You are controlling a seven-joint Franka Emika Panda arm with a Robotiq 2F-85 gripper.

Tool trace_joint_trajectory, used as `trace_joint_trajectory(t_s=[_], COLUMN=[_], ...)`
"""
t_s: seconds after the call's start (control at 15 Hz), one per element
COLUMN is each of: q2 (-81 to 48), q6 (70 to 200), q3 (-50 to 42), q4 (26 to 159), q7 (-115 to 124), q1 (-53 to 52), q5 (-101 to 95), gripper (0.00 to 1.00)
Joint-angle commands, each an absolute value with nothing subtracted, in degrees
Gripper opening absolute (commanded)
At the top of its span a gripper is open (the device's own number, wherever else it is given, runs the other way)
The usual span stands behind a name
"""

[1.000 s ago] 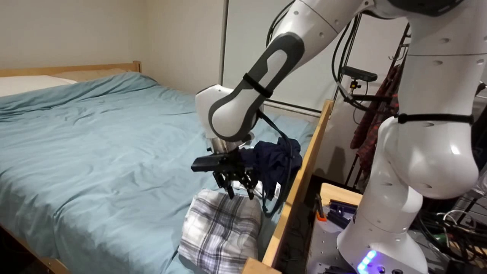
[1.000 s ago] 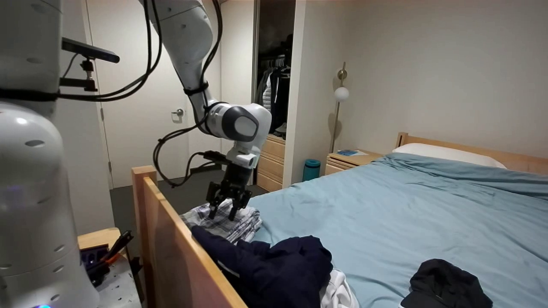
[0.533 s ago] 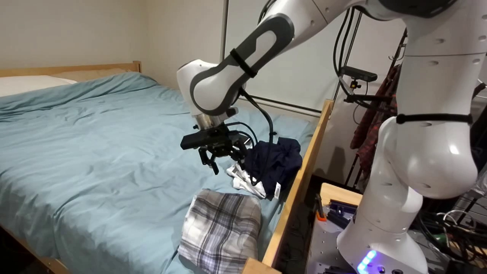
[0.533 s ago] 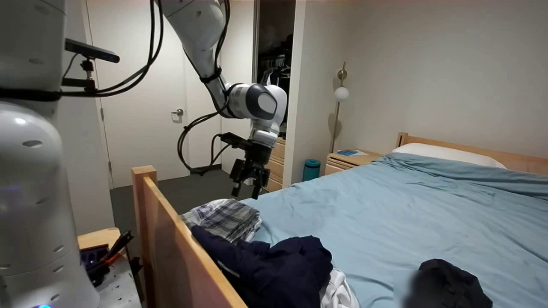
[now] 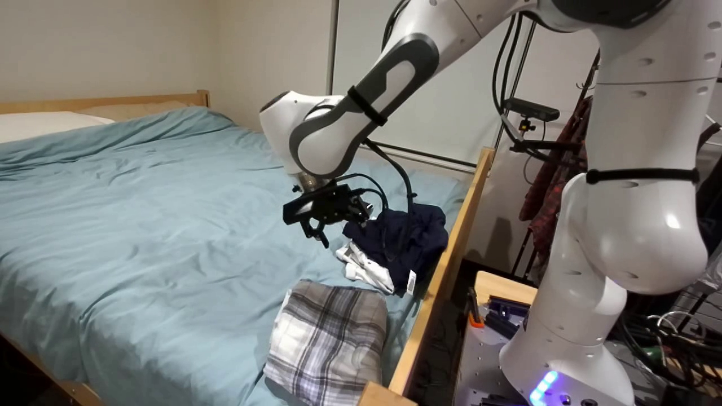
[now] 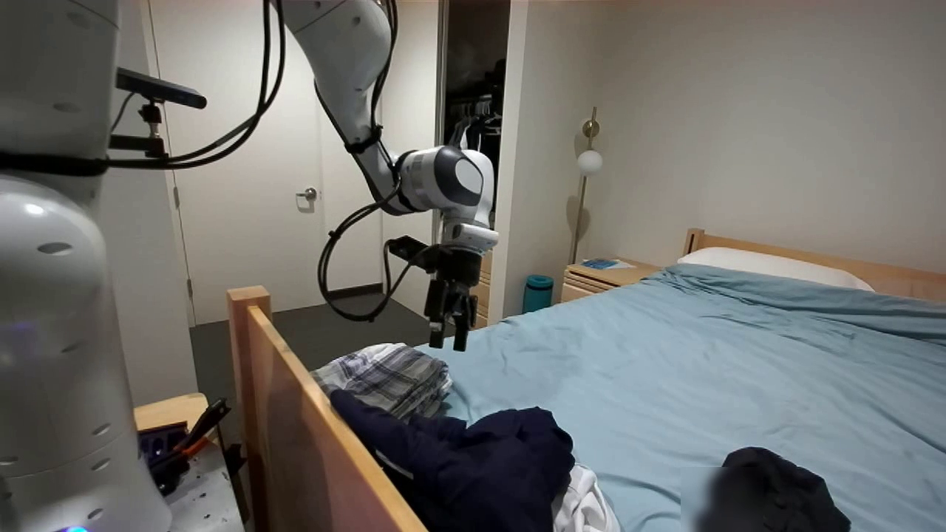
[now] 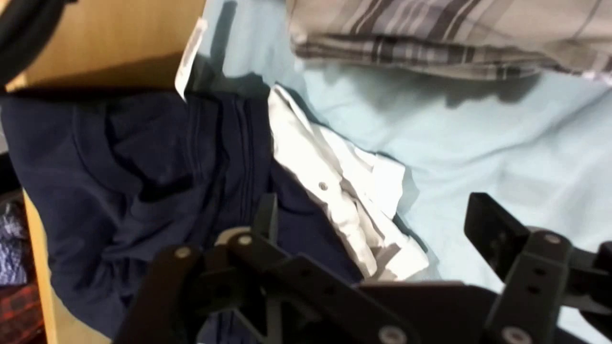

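Observation:
My gripper [image 7: 375, 210] stands open over the bed with nothing between its fingers, also seen in both exterior views [image 5: 344, 231] [image 6: 448, 340]. Below it in the wrist view lies a crumpled white garment [image 7: 330, 181] with a button or snap, partly covered by a dark navy garment [image 7: 143, 200]. The left finger [image 7: 268, 215] overlaps the navy cloth in that view; the right finger [image 7: 492, 229] is over blue sheet. A folded grey-and-white plaid cloth [image 5: 333, 338] rests near the bed's corner, its edge [image 7: 430, 52] at the top of the wrist view. The gripper appears to touch none of them.
A wooden footboard [image 5: 451, 254] runs along the bed's end, between the clothes and the robot's base. Blue bedding [image 5: 169, 237] spreads over the mattress. A black cloth [image 6: 776, 491], partly blurred, lies further along the bed. Cables [image 6: 329, 255] loop from the arm.
My gripper has lifted off the plaid cloth, widened, and shifted over the bed toward the navy and white clothes. Most recently the wrist has turned. The plaid cloth stays in place.

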State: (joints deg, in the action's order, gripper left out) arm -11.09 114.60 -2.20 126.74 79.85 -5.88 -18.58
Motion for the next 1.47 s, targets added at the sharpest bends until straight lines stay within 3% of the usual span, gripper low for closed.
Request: trace_joint_trajectory(t_s=[0.0,0.27,0.6,1.4], q2=[-11.21,-11.12,-14.34,-29.44], q6=[118.76,119.59,101.16,78.35], q3=[-3.16,-3.44,-3.11,-6.36], q4=[126.24,126.43,123.15,118.04], q7=[71.41,71.40,72.09,71.71], q1=[-4.13,-4.23,-6.32,-5.75], q5=[-26.00,-26.17,-30.99,-36.62], gripper=[1.00,1.00,1.00,1.00])
